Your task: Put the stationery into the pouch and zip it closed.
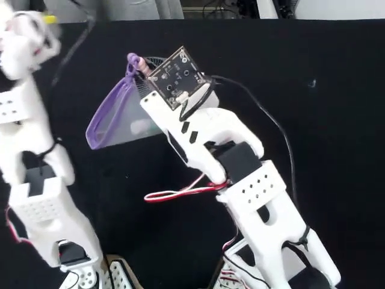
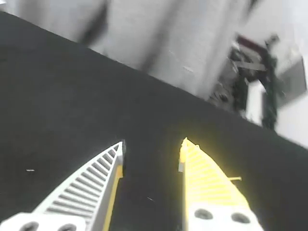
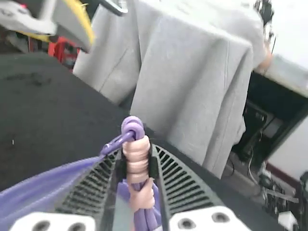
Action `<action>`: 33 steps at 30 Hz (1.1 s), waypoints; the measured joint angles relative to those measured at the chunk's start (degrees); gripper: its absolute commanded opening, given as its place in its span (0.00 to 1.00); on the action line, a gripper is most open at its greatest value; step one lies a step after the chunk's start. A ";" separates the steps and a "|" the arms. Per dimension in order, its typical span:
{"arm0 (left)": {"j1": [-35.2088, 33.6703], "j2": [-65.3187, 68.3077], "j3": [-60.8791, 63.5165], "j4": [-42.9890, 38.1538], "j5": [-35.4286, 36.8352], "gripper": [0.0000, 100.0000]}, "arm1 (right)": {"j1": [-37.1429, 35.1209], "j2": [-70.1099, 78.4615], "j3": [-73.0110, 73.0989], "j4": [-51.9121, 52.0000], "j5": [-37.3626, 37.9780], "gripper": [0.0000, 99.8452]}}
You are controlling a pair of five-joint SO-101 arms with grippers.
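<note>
Operator: Right side first. How do the jaws stand?

Robot: My right gripper (image 3: 136, 152) is clenched on the pull cord (image 3: 132, 129) of the pouch (image 1: 126, 120). The pink wrapped part of the cord is pinched between both fingers, and its purple loop pokes out just past my fingertips.

Operator: And the pouch itself?

Robot: It hangs below those jaws, lifted off the table (image 2: 67, 101) and slung from the cord. Its purple zip edge (image 1: 103, 112) curves away from the jaws and down to one side, and the clear wall sags beneath it. Something pale shows through that wall, but I cannot tell what it is. I cannot tell whether the zip is shut either.

Operator: Left side?

Robot: My left gripper (image 2: 152, 143) is released. The white finger (image 2: 89, 190) and the yellow finger (image 2: 204, 185) stand well apart, bare, and the black table lies beneath and ahead of their tips.

Operator: How do the two pairs sit to each other?

Robot: Well apart. From my right jaws I see the left gripper off to one side, held up off the table, touching neither the pouch nor the cord. Past the far edge of the table, beyond both pairs of jaws, hangs a grey cloth (image 3: 192, 72)
</note>
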 measured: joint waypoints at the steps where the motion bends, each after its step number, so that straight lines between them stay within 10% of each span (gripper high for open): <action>1: -1.85 0.00 -0.26 0.00 0.00 0.19 | -0.26 0.00 0.70 -1.32 0.00 0.01; 17: -17.49 0.00 11.08 0.00 -0.09 0.19 | -9.93 0.00 4.66 13.27 0.00 0.01; 33: -13.10 0.00 12.57 0.00 -1.49 0.19 | 15.82 -18.29 -15.30 34.46 3.25 0.01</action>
